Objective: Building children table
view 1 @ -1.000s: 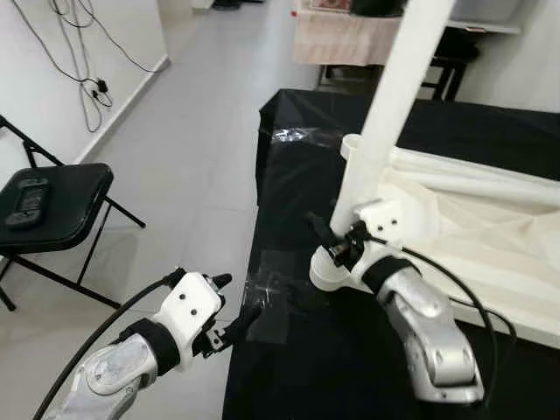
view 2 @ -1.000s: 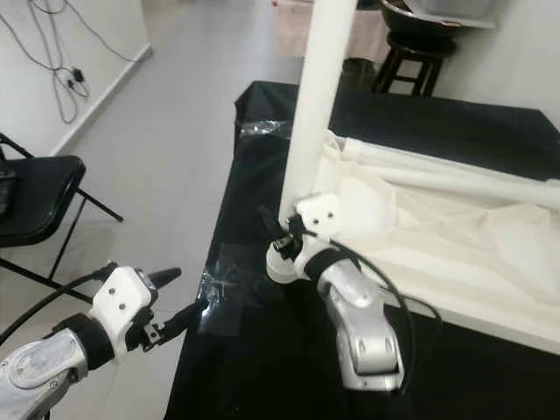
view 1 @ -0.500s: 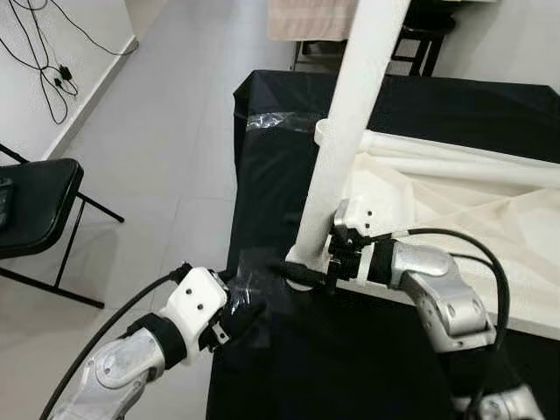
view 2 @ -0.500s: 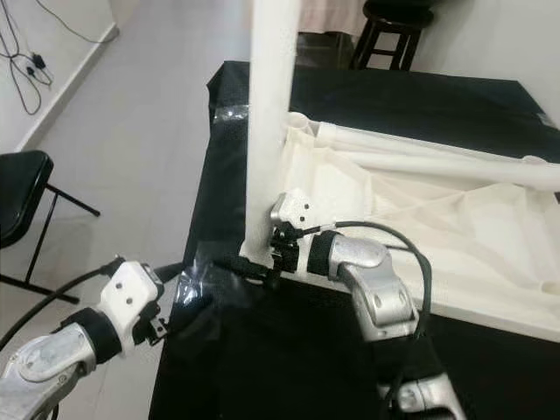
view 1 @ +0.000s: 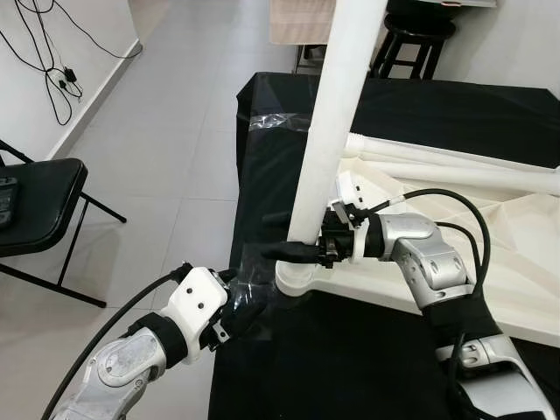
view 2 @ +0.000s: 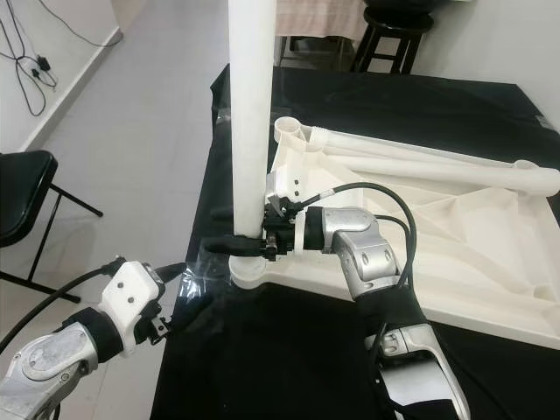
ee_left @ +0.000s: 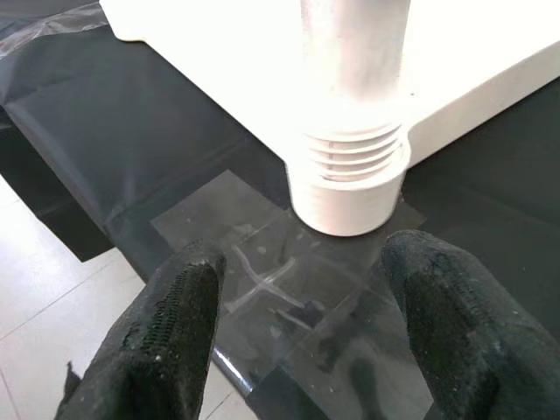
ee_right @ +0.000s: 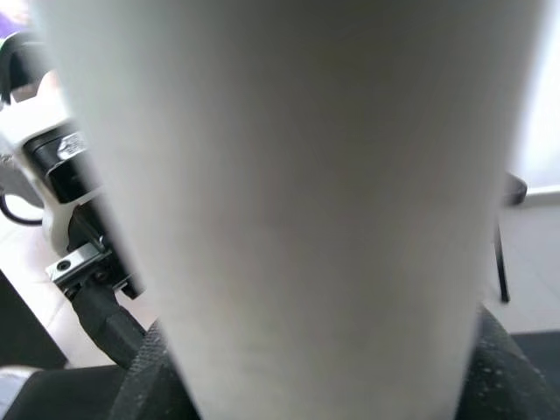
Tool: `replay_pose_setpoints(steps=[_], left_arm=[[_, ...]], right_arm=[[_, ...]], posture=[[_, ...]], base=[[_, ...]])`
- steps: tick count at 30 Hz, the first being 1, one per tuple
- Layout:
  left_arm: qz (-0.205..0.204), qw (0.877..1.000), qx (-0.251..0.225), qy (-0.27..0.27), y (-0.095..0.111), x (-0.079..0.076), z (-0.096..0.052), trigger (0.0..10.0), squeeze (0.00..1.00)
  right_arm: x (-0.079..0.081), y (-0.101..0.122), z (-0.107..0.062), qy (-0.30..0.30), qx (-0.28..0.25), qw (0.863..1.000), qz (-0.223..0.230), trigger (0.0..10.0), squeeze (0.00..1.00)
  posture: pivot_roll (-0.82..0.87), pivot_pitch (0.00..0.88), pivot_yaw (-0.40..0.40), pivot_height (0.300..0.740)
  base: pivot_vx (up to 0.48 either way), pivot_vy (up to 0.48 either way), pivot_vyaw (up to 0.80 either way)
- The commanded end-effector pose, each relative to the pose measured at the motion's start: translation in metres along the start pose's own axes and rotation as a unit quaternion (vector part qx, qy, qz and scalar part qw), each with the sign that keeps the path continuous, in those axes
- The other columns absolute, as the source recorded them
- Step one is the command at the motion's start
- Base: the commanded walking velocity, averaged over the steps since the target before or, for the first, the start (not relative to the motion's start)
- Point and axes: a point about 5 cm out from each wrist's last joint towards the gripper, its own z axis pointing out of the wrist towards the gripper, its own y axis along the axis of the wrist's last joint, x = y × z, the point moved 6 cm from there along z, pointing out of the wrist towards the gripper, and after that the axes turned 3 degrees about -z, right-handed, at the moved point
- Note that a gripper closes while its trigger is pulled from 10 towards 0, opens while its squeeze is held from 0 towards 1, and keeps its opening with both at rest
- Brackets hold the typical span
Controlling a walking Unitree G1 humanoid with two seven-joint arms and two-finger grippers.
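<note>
Far left you've got a black folding chair [view 1: 39,206] on the tile floor, well clear of the work. Next, your left gripper [ee_left: 302,332] sits low at the near-left corner of the black-covered table [view 1: 350,367], fingers spread wide and holding nothing. Through its wrist camera the threaded foot of the white table leg [view 1: 337,131] sits between and beyond the two pads, above a patch of clear tape [ee_left: 262,271] on the cloth. The leg stands upright in the corner socket of the white tabletop [view 2: 420,271], which lies upside down on the black cover. Your right gripper [view 1: 293,234] reaches in from the right, level with the lower part of the leg, fingers clamped on either side of it. Further right, two more white legs [view 2: 420,162] lie flat on the upturned top. A dark stool [view 1: 420,39] stands behind the table.
</note>
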Motion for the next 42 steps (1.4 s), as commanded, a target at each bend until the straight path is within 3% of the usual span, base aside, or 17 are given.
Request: replay_pose_setpoints(steps=[1,5,8,9,11,13,14,24,25,27,28,29,30,32,34,35,42], left_arm=[[-0.004,1.0,0.011,-0.009,-0.006,-0.005,-0.001,10.0,0.0],[-0.005,1.0,0.012,-0.01,-0.006,-0.005,-0.001,10.0,0.0],[-0.005,1.0,0.013,-0.011,-0.007,-0.005,-0.002,10.0,0.0],[-0.005,1.0,0.013,-0.012,-0.007,-0.005,-0.003,10.0,0.0],[-0.005,1.0,0.013,-0.013,-0.007,-0.005,-0.003,10.0,0.0],[-0.005,1.0,0.016,-0.015,-0.007,-0.005,-0.003,10.0,0.0],[-0.003,1.0,0.018,-0.017,-0.008,-0.005,-0.003,10.0,0.0],[-0.002,1.0,0.019,-0.02,-0.008,-0.005,-0.004,10.0,0.0],[-0.002,1.0,0.019,-0.02,-0.008,-0.005,-0.005,10.0,0.0],[-0.002,1.0,0.019,-0.02,-0.008,-0.005,-0.005,10.0,0.0],[-0.001,1.0,0.02,-0.019,-0.008,-0.004,-0.005,10.0,0.0],[0.0,1.0,0.02,-0.02,-0.007,-0.004,-0.005,10.0,0.0],[0.0,1.0,0.02,-0.02,-0.007,-0.004,-0.005,10.0,0.0],[0.001,1.0,0.02,-0.022,-0.007,-0.004,-0.003,10.0,0.0],[0.002,1.0,0.02,-0.023,-0.006,-0.005,-0.003,10.0,0.0],[0.002,0.999,0.021,-0.024,-0.006,-0.005,-0.003,10.0,0.0],[-0.001,0.999,0.026,-0.022,-0.007,-0.004,-0.007,10.0,0.0]], right_arm=[[0.008,-0.005,0.004,0.033,0.001,0.999,0.01,0.0,0.0],[0.007,-0.009,0.001,0.027,-0.004,1.0,0.009,0.0,0.0],[-0.019,-0.03,-0.001,-0.162,0.018,0.987,0.009,0.0,0.0],[-0.03,-0.041,-0.004,-0.256,0.03,0.966,0.025,0.0,0.0],[-0.036,-0.048,-0.008,-0.311,0.04,0.949,0.037,0.0,0.0],[-0.025,-0.077,-0.021,-0.425,0.131,0.895,-0.023,0.0,0.0],[-0.016,-0.084,-0.017,-0.43,0.151,0.89,-0.03,0.0,0.0],[-0.021,-0.078,-0.006,-0.425,0.107,0.899,0.017,0.0,0.0],[-0.022,-0.076,-0.005,-0.42,0.101,0.901,0.02,10.0,0.0],[-0.022,-0.076,-0.005,-0.42,0.101,0.901,0.02,10.0,0.0],[-0.023,-0.063,0.003,-0.391,0.07,0.917,0.023,10.0,0.07],[-0.019,-0.045,0.013,-0.334,0.034,0.942,0.023,10.0,1.0],[-0.019,-0.045,0.013,-0.334,0.034,0.942,0.023,10.0,1.0],[-0.007,-0.015,0.026,-0.218,-0.01,0.976,-0.013,10.0,1.0],[-0.005,-0.008,0.027,-0.188,-0.012,0.982,-0.03,10.0,1.0],[-0.002,-0.004,0.029,-0.145,-0.012,0.988,-0.044,10.0,0.0],[0.003,-0.006,0.027,-0.014,0.021,0.999,-0.047,10.0,0.0]], posture=[[0.07,0.143,-0.074,0.74],[0.07,0.145,-0.074,0.74],[0.05,0.156,-0.08,0.74],[0.05,0.159,-0.079,0.74],[0.05,0.159,-0.079,0.74],[0.04,0.163,-0.066,0.74],[0.04,0.163,-0.057,0.74],[0.04,0.158,-0.051,0.74],[0.04,0.16,-0.043,0.74],[0.04,0.16,-0.043,0.74],[0.04,0.159,-0.04,0.74],[0.04,0.158,-0.04,0.74],[0.04,0.158,-0.04,0.74],[0.05,0.157,-0.044,0.74],[0.06,0.157,-0.045,0.74],[0.08,0.159,-0.043,0.74],[0.12,0.166,-0.059,0.74]], base=[[0.0,0.0,0.0],[0.0,0.0,0.0],[0.0,0.0,0.0],[0.0,0.0,0.0],[0.0,0.0,0.0],[0.0,0.0,0.0],[0.0,0.0,0.0],[0.0,0.0,0.0],[0.0,0.0,0.0],[0.0,0.0,0.0],[0.0,0.0,0.0],[0.0,0.0,0.0],[0.0,0.0,0.0],[0.0,0.0,0.0],[0.0,0.0,0.0],[0.0,0.0,0.0],[0.0,0.0,0.0]])
